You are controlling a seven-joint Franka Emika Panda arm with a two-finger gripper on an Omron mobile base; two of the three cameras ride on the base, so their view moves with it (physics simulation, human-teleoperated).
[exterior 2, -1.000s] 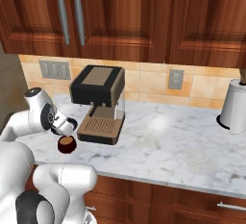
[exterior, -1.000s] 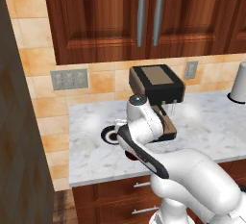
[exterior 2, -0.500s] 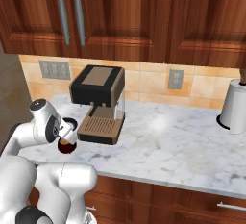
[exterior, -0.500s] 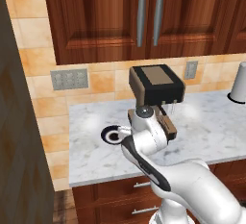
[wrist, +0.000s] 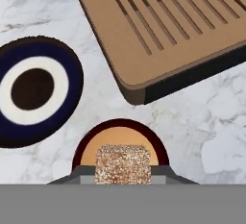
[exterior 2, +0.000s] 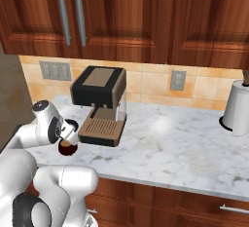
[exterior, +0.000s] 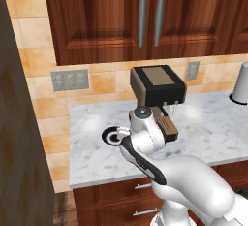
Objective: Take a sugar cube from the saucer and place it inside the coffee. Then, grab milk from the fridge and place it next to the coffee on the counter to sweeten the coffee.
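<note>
My gripper [wrist: 124, 174] is shut on the sugar cube [wrist: 124, 163], a speckled tan block held just above the coffee [wrist: 120, 143]. The coffee is a dark red cup of brown liquid and lies directly under the cube. The saucer [wrist: 36, 91], navy-rimmed with a white ring and dark centre, lies bare to the cup's left. From the right base view the hand [exterior 2: 68, 132] hovers over the coffee [exterior 2: 67, 148] on the counter [exterior 2: 170, 143]. From the left base view the saucer [exterior: 111, 137] peeks out left of the arm. The milk is out of view.
The coffee machine [exterior: 157, 88] [exterior 2: 99, 99] stands right beside the cup, and its brown drip tray [wrist: 168, 26] is very near. A white paper towel roll sits at the far right. Wooden cabinets hang above. A tall dark panel [exterior: 19, 133] rises on the left.
The wrist has sunk lower, carrying the cube with it. The cup and saucer have stayed put.
</note>
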